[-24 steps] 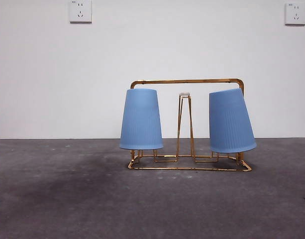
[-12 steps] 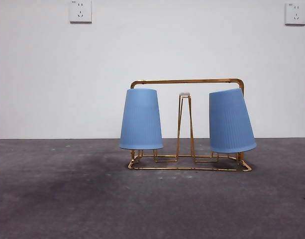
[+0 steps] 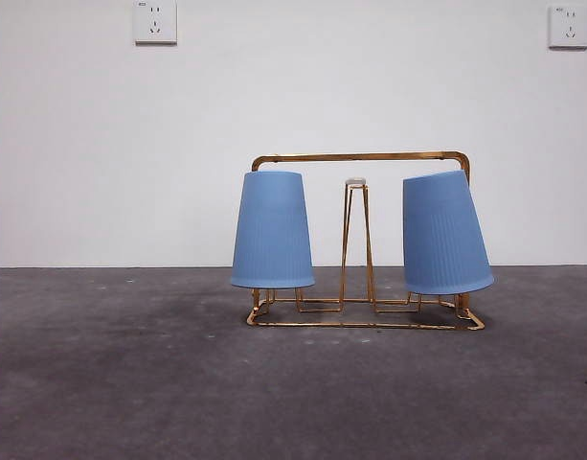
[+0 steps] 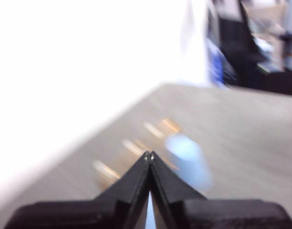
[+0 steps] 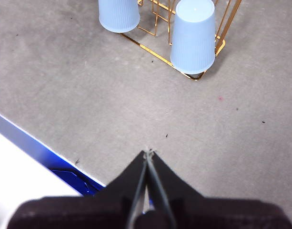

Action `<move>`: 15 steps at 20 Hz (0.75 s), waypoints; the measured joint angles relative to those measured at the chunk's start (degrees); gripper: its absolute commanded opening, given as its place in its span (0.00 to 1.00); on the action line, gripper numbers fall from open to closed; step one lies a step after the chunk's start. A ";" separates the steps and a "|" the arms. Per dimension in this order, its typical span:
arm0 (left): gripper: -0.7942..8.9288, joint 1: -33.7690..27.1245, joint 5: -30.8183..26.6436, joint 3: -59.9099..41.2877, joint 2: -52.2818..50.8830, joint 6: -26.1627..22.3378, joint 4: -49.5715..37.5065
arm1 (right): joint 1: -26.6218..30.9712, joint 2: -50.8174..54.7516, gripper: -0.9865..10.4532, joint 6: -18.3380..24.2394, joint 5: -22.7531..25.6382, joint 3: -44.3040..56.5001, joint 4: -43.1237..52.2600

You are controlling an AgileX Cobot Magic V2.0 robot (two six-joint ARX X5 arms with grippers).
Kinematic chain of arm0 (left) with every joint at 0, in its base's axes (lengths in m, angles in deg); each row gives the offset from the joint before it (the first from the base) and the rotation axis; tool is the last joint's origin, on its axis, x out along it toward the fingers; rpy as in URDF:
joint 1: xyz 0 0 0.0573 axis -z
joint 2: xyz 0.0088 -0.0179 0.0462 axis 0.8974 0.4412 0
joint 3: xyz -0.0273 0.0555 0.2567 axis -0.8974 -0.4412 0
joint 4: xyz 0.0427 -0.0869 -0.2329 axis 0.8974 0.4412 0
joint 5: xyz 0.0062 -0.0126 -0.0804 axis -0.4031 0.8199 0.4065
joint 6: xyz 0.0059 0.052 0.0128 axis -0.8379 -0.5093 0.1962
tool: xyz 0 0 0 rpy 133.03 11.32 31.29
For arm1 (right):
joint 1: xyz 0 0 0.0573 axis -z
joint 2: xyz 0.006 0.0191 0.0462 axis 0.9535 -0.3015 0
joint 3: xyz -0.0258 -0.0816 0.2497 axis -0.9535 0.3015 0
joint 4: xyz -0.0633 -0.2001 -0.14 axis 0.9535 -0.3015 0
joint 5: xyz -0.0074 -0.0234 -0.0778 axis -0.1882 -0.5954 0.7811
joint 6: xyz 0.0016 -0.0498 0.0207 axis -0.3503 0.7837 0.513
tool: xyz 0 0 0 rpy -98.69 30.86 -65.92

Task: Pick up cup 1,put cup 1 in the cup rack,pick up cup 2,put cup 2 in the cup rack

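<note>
The gold wire cup rack [image 3: 362, 156] stands on the grey table. Two blue ribbed cups hang upside down on its pegs: one upright at the left [image 3: 272, 230], one tilted at the right [image 3: 443, 233]. A bare white-tipped peg [image 3: 355, 182] stands between them. The right wrist view shows both cups [image 5: 193, 36] [image 5: 118, 14] and the rack [image 5: 155, 53] from above. My right gripper [image 5: 147, 152] is shut and empty, well away from the rack. My left gripper [image 4: 149, 155] is shut and empty; its view is blurred, with a cup [image 4: 188, 157] and the rack [image 4: 136, 148] faint beyond.
The table's near edge, with a blue strip [image 5: 36, 148], shows in the right wrist view. Two wall sockets [image 3: 155, 21] [image 3: 568, 26] are on the white wall behind. Dark clutter [image 4: 250, 43] lies beyond the table's far end.
</note>
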 measured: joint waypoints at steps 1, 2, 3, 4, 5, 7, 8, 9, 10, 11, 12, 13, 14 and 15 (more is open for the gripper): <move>0.08 -4.24 3.10 -1.60 -2.08 -2.45 -2.73 | 0.00 0.00 0.09 0.00 0.00 0.00 0.00; 0.08 -8.59 5.75 -4.22 -4.20 -3.98 -5.35 | 0.00 0.00 0.09 0.00 0.00 0.00 0.00; 0.08 -12.63 6.25 -7.50 -6.69 -4.94 -7.69 | 0.00 0.00 0.09 0.00 0.00 0.00 0.00; 0.08 -16.35 5.51 -11.17 -9.38 -5.75 -10.12 | 0.00 0.00 0.09 0.00 0.00 0.00 0.00; 0.08 -19.34 3.76 -15.15 -12.02 -6.27 -12.57 | 0.00 0.00 0.09 0.00 0.00 0.00 0.00; 0.08 -23.69 1.55 -23.93 -17.11 -6.69 -16.61 | 0.00 0.00 0.09 0.00 0.00 0.00 0.00; 0.08 -25.07 1.55 -28.46 -19.63 -6.64 -17.70 | 0.00 0.00 0.09 0.00 0.00 0.00 0.00; 0.08 -26.05 1.53 -32.83 -22.16 -6.56 -18.36 | 0.00 0.00 0.09 0.00 0.00 0.00 0.00; 0.08 -26.80 1.53 -36.59 -24.28 -6.14 -19.02 | 0.00 0.00 0.09 0.00 0.00 0.00 0.00; 0.08 -27.61 1.53 -40.76 -26.67 -5.51 -19.98 | 0.00 0.00 0.09 0.00 0.00 0.00 0.00; 0.08 -28.30 1.53 -44.06 -28.59 -4.81 -20.72 | 0.00 0.00 0.09 0.00 0.00 0.00 -0.02; 0.08 -28.92 1.53 -47.01 -30.29 -3.89 -21.07 | 0.00 0.00 0.09 0.00 0.00 0.00 0.00; 0.08 -29.53 1.53 -49.79 -31.89 -2.80 -21.18 | 0.00 0.00 0.09 0.00 0.00 0.00 0.00; 0.08 -30.16 1.46 -52.37 -33.42 -1.62 -21.22 | 0.00 0.00 0.09 0.00 0.00 0.00 0.00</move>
